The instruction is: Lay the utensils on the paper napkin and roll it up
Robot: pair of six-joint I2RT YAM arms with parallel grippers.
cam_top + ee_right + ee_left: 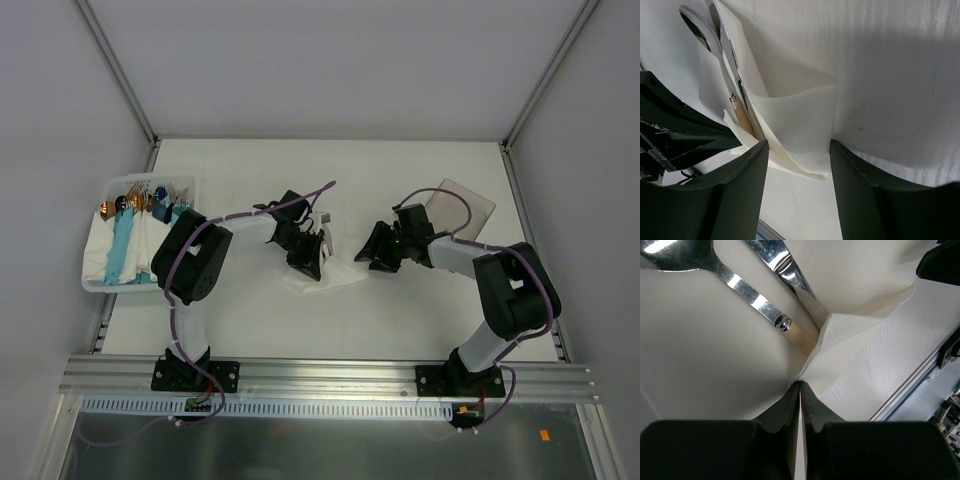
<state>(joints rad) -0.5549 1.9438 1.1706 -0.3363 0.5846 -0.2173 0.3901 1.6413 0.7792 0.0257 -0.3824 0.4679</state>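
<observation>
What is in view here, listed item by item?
thin white paper napkin: one, white, centre of the table, partly folded up over the cutlery.
shiny silver metal utensils: two visible, silver with a coppery-brown section, lying on the napkin.
pale plastic tray: one, whitish, left edge of the table.
light-blue rolled bundles: a few, in the tray beside white ones.
spare cutlery: several pieces, gold and dark ends, far end of the tray.
translucent grey flat sheet: one, far right of the table.
white table: one.
left tool: black, shut on a napkin fold.
right tool: black, open, over the napkin.
</observation>
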